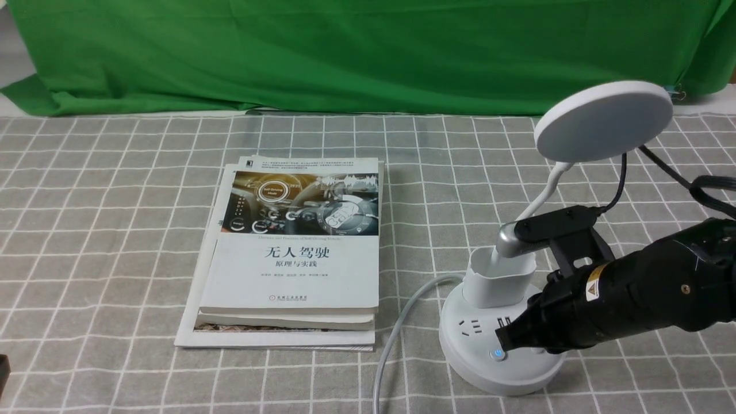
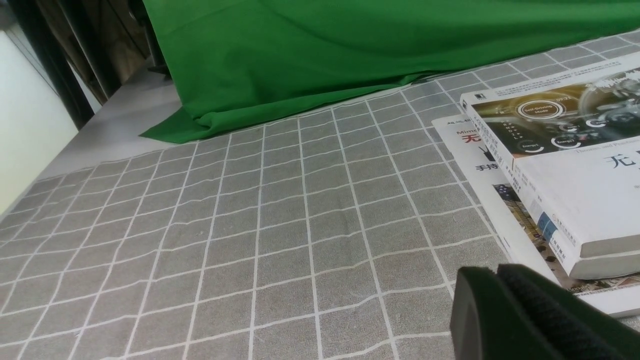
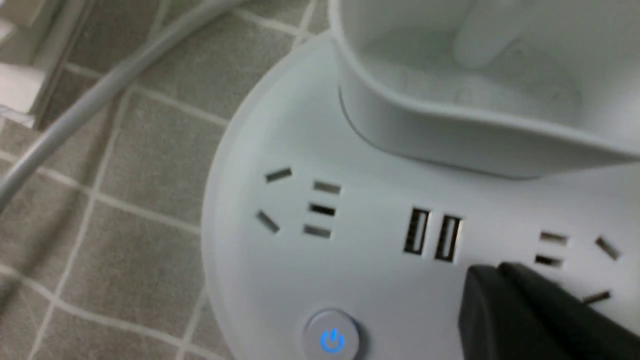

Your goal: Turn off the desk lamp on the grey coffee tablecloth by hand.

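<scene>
Hand: Though its tip hangs low over the lamp's base, the right hand [image 1: 507, 338] has its 2 fingers [image 3: 492, 310] pressed together on nothing, and the wrist view shows them apart from the button.
Power button [image 1: 497, 354]: glowing blue at the base's near edge, just beside the tip.
Desk lamp [image 1: 498, 280]: on the grey coffee tablecloth [image 1: 115, 241], right of the stacked books [image 1: 299, 259]; its cable [image 1: 397, 328] runs toward the near edge.
Left hand [image 2: 500, 300]: clenched and empty, well above the cloth near the books.
Risk: judging by the gap, a straight descent would land on bare base or the USB slots [image 3: 432, 237] and leave the lamp on; a sideways shove could slide the base.
Hidden: the disc head [image 1: 604, 121] shows only its back, so whether it is lit cannot be told; the 2nd button is not visible, presumably under the hand.
</scene>
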Available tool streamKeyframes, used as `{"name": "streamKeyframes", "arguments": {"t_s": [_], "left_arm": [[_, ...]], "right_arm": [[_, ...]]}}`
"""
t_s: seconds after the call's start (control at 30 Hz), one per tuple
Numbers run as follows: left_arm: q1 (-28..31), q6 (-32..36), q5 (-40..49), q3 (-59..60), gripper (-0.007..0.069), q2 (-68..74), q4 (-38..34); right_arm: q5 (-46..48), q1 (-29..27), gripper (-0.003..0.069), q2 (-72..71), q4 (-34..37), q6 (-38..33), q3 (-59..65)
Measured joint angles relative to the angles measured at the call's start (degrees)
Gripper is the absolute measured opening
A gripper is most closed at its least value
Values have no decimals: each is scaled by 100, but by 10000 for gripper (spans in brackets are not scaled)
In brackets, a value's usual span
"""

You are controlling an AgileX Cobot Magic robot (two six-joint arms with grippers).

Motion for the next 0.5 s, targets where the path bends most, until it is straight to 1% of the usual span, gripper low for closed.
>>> {"name": "streamKeyframes", "arguments": {"t_s": [0.17,0.2,0.3,0.43,0.5], "left_arm": [[0,0,0,0,19,0,0],[0,0,0,0,19,0,0],[0,0,0,0,19,0,0],[0,6,0,0,19,0,0],[0,6,0,0,19,0,0]], "right_arm": [[622,0,36,-396,-1,-5,-76],[622,0,36,-425,-1,-5,-76],[1060,-43,36,-1093,-13,-5,-149],[1494,-272,34,-1567,-50,-68,-149],[1836,-676,34,-1884,-149,-140,-119]]}}
